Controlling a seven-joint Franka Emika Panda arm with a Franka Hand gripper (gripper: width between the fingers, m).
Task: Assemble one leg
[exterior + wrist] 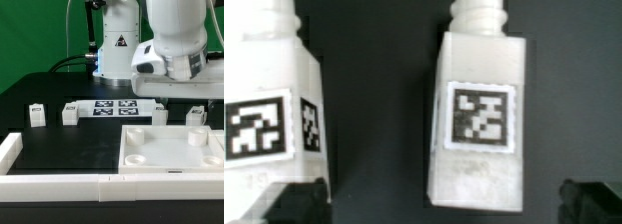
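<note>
In the wrist view a white leg (482, 115) with a black-and-white tag on its face lies on the black table. Its threaded peg points away from my gripper (441, 200). The jaws stand wide open, with one dark fingertip (295, 203) on each side of the leg's near end and a gap on both sides. A second leg (269, 110) lies beside it. In the exterior view my gripper (180, 100) hangs low over two legs (196, 115) at the back right, just behind the white panel (170, 152).
Two more legs (37, 115) (70, 115) lie at the exterior view's left. The marker board (112, 107) lies between them and my gripper. Long white rim bars (60, 185) run along the front and the left edge.
</note>
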